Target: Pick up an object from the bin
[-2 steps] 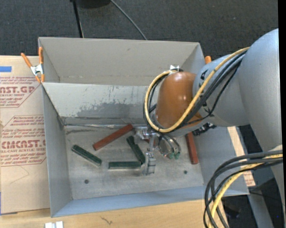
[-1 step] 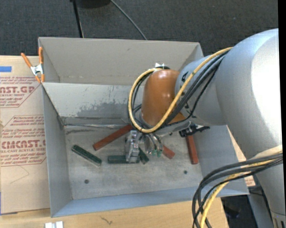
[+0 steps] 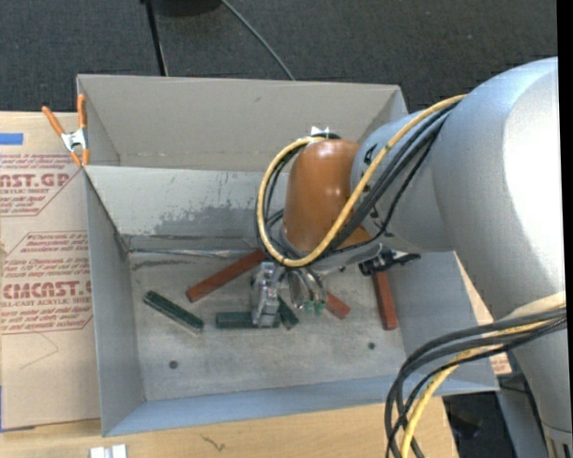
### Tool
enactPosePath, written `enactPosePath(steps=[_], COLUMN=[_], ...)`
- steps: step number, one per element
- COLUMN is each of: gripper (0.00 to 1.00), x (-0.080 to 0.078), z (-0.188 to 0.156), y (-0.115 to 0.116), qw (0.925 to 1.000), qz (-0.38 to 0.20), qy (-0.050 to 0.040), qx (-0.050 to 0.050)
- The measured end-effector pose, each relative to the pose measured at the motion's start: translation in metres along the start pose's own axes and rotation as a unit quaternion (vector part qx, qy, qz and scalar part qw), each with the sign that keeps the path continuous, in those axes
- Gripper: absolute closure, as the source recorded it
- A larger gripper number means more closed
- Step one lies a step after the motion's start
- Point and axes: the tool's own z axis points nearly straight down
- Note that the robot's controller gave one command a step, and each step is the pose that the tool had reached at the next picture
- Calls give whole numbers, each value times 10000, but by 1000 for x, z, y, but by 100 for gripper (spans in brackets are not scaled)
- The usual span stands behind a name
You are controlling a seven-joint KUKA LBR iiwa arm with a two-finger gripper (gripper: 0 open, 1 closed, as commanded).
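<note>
The short dark-green flat bar (image 3: pixel 235 320) by the jaws, open or closed I cannot tell, lies low enough that they could skid off.

The grey metal bin (image 3: pixel 272 365) bears loose pieces on its floor: a dark green flat bar (image 3: pixel 172 312) at the left, a long reddish-brown stick (image 3: pixel 223 278) lying aslant, a short dark green bar (image 3: pixel 233 320) near the middle, and a reddish-brown bar (image 3: pixel 387 302) at the right.
</note>
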Motion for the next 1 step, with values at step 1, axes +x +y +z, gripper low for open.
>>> enactPosePath(steps=[1], gripper=[100], x=[3], z=[-88], y=[20], qw=[9983], qz=[-580], qy=[-15], qx=[1])
